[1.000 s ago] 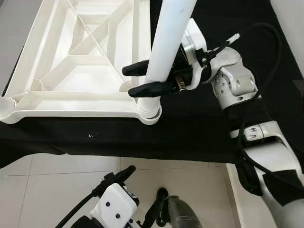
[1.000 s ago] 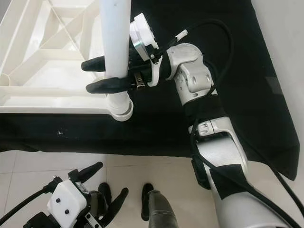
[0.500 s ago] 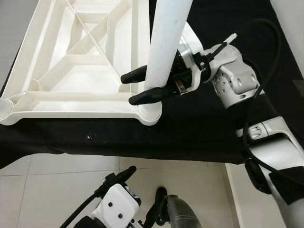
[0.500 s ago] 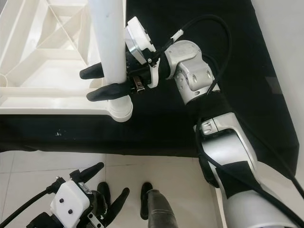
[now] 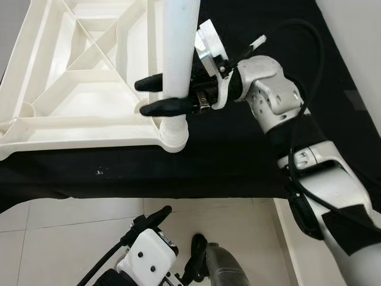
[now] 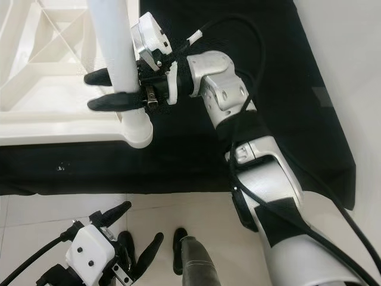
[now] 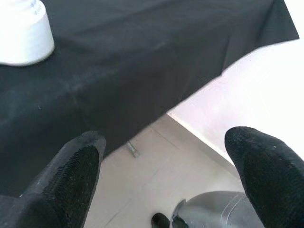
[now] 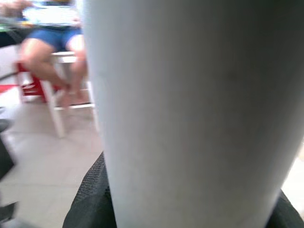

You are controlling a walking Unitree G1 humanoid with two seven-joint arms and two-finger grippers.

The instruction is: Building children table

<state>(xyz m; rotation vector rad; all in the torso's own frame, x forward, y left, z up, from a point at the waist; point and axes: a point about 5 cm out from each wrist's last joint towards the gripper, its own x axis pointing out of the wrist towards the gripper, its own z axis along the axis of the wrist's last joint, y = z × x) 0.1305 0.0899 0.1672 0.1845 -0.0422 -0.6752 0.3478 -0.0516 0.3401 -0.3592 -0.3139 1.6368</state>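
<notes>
A white plastic tabletop (image 5: 77, 77) lies upside down on a black cloth, its ribbed underside facing up. A white round table leg (image 5: 178, 47) stands upright in the socket (image 5: 174, 136) at the tabletop's near right corner. My right gripper (image 5: 159, 95) is shut on the leg just above the socket, one black finger on each side. The leg's surface (image 8: 190, 109) is close up in the right wrist view. My left gripper (image 5: 156, 218) hangs low over the floor tiles, open, its two fingers (image 7: 71, 175) apart with nothing between them.
The black cloth (image 5: 238, 149) covers the low surface and drops over its front edge to a pale tiled floor (image 5: 59, 232). A person sits on a white stool (image 8: 57, 71) in the background of the right wrist view. A white wall borders the right side.
The camera has shifted, so the scene sits further left in the picture. The right gripper still holds the leg, which now stands more upright in the corner socket. The left arm hangs unchanged.
</notes>
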